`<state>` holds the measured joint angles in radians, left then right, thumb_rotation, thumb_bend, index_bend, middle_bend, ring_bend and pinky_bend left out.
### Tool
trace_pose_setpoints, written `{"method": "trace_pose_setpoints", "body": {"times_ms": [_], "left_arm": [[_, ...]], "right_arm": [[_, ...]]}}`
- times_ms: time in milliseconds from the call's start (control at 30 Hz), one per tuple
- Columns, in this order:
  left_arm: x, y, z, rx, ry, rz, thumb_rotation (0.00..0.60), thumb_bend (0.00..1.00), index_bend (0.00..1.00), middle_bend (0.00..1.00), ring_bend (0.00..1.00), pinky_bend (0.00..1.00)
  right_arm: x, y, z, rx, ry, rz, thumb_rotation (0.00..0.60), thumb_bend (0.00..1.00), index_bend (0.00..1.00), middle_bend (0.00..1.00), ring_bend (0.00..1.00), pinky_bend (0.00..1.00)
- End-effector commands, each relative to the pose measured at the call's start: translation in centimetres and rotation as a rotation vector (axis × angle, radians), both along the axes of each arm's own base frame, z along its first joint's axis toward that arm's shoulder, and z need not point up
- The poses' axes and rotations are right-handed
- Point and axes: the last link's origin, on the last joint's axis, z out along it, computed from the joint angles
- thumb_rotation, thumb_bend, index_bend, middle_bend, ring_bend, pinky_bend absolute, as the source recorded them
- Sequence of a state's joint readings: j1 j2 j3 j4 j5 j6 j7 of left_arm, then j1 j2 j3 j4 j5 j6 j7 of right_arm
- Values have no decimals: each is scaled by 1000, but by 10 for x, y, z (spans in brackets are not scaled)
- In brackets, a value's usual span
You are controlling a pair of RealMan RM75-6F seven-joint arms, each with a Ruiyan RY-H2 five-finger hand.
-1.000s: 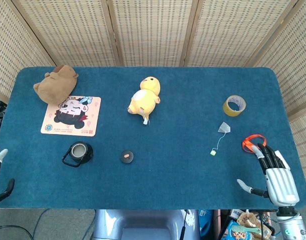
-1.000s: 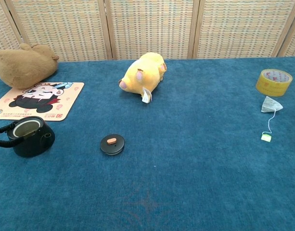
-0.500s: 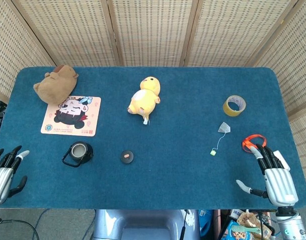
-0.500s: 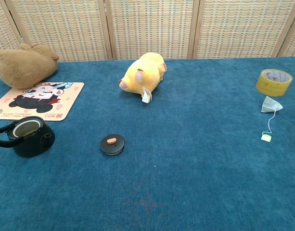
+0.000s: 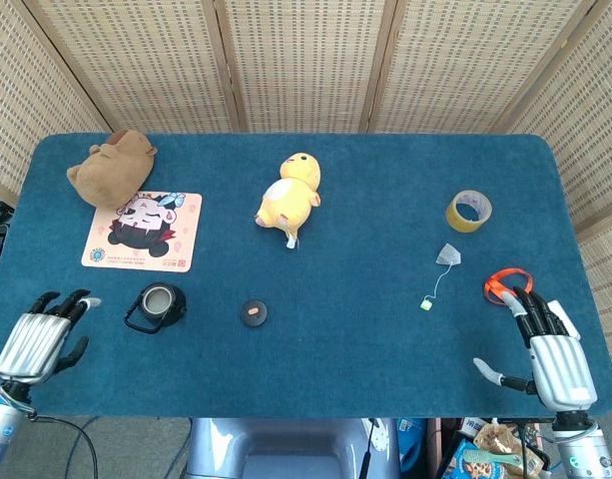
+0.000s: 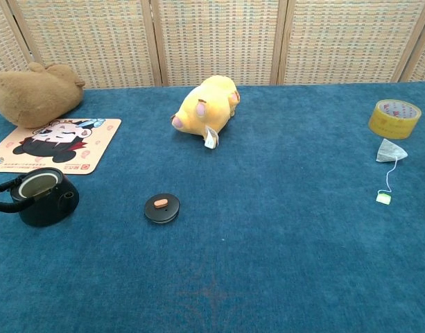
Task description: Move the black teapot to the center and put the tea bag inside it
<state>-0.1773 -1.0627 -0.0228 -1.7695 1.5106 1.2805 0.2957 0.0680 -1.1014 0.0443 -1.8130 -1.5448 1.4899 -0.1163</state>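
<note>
One black teapot (image 5: 161, 303), one lid (image 5: 253, 312), one tea bag (image 5: 447, 255), two plush toys on the blue worktop (image 5: 365, 339)

The teapot is squat, round and open-topped, at the front left, its handle pointing left; the lid lies apart to its right. The white tea bag lies at the right beside a tape roll (image 5: 468, 211), its string trailing toward the front. Left hand (image 5: 38, 339) and right hand (image 5: 555, 357) are above the front corners, fingers spread, empty

Yellow plush (image 5: 288, 197); brown plush (image 5: 111, 167) (touching cartoon mat (image 5: 144, 232)); tape roll (image 5: 468, 211); orange strap loop
</note>
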Motion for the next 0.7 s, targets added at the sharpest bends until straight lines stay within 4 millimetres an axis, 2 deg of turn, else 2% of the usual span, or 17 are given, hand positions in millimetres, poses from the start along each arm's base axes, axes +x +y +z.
{"method": "trace_pose_setpoints", "body": {"times_ms": [33,100,200,267,367,533,700], "left_arm": [[2,3,-6,-22,0,-19,600,437,280,226,515,319],[2,4,-8,-24,11,-24,600,437,308,228,473,308],[-1,6,-14,-36,29,-15,600,438,340,211,319,205],[-2,8,-18,-48,40,-4,600,437,342,141,159,124],[-3,10,-22,-58,43,6,600,437,343,54,13,29],[-4,14,-30,-70,41,14,600,438,342,2,0,0],[-4,17,-42,-77,25,19,600,437,342,0,0,0]], "right_arm": [[-1,0,0,1,2,-4,240,353,69,123,17,236],[-1,1,0,0,2,-7,243,354,69,123,17,236],[-2,1,1,0,3,-10,246,353,69,123,17,236],[-2,1,1,0,3,-10,247,353,69,123,17,236],[-2,1,0,2,3,-11,244,353,69,123,17,237],[-3,1,1,1,5,-13,240,353,69,123,17,237],[-3,2,2,-2,7,-18,242,353,69,123,17,237]]}}
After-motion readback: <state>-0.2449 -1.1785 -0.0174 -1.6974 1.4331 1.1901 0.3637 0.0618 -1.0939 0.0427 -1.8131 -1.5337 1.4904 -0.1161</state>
